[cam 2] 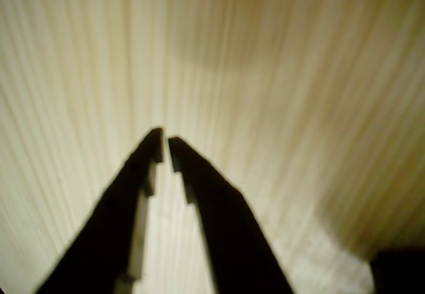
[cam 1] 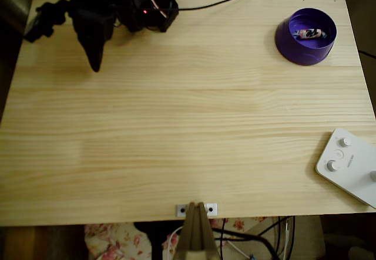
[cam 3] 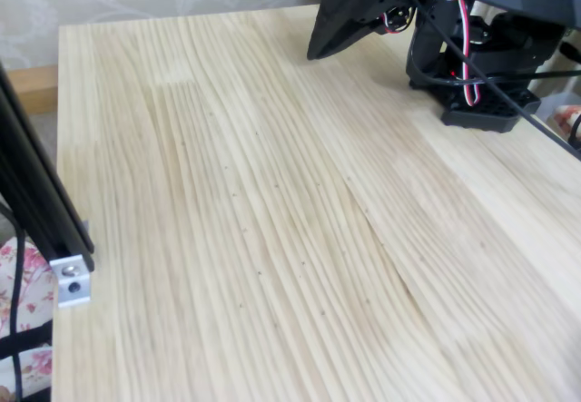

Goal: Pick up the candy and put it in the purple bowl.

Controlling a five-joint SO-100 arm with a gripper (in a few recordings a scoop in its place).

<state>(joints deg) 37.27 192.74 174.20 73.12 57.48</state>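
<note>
The small pink-white wrapped candy (cam 1: pixel 309 34) lies inside the round deep-purple plastic bowl (cam 1: pixel 292 46), so the black two-finger gripper (cam 2: pixel 165 147) (nearly closed, empty) should simply stay clear.

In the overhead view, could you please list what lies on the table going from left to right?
The gripper at top left → the arm's black base → the purple bowl with the candy inside it → the white device with round knobs at the right edge.

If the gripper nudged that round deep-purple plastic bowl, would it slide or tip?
The round deep-purple plastic bowl would probably slide: its walls look low and its base wide on smooth wood. It seems light, holding just the small wrapped candy, so it may skid easily.
</note>
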